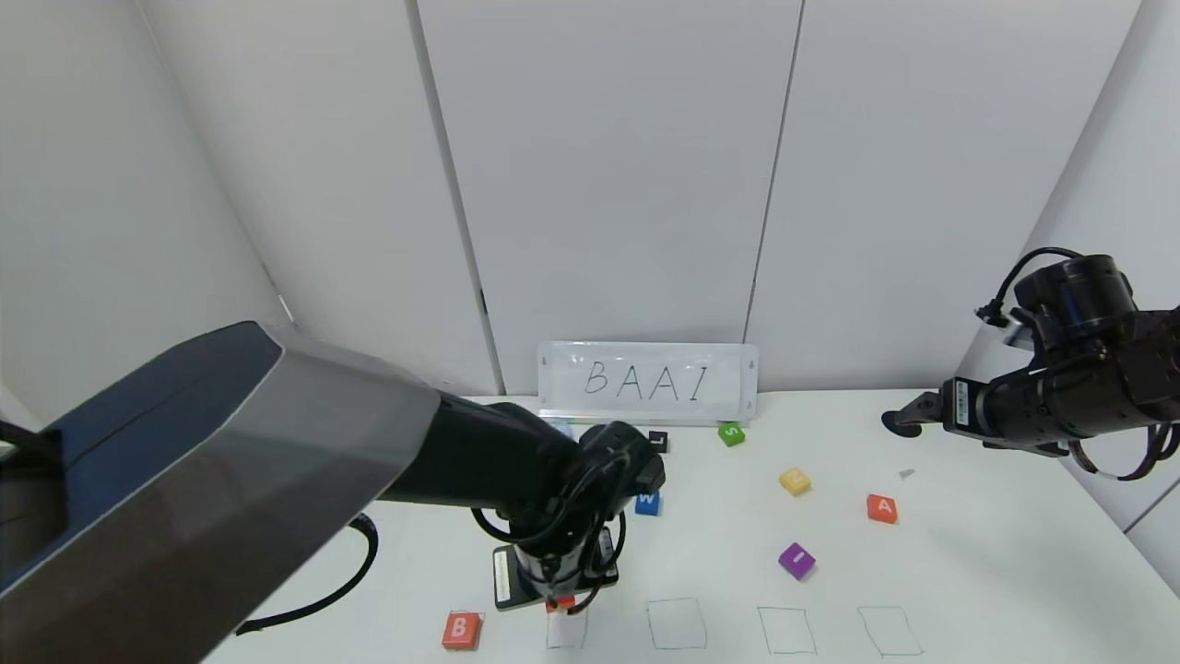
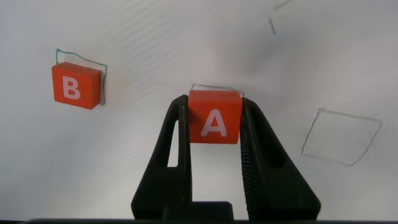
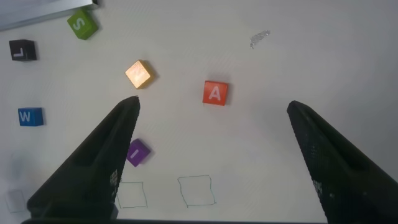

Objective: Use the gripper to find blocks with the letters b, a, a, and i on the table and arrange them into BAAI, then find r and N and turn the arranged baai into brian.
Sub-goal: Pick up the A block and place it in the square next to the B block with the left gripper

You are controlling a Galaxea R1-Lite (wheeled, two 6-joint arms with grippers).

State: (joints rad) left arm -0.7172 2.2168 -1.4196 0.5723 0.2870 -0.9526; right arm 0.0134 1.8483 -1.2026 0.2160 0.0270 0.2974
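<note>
Left gripper (image 2: 214, 124) clenches an orange A block (image 2: 214, 117) over the second square outline (image 2: 216, 88), beside the B block (image 2: 76, 85). Right gripper (image 3: 208, 134), jaws spread and holding nothing, hovers above the table (image 1: 996, 553).

A white sign (image 1: 647, 382) standing at the back of the worktop (image 1: 968, 572) reads "BAAI" in black handwriting. An orange block (image 1: 461, 630) near the front edge carries a white "B". The orange block (image 2: 214, 117) clamped in the left tool (image 2: 215, 134) shows a white "A". A second orange block (image 1: 881, 508) lying free also reads "A". The blue block (image 1: 648, 503) reads "W", the green block (image 1: 731, 433) "S", the black block (image 3: 22, 50) "L", and the purple block (image 1: 796, 560) "I". The yellow block's (image 1: 795, 480) letter cannot be read.
</note>
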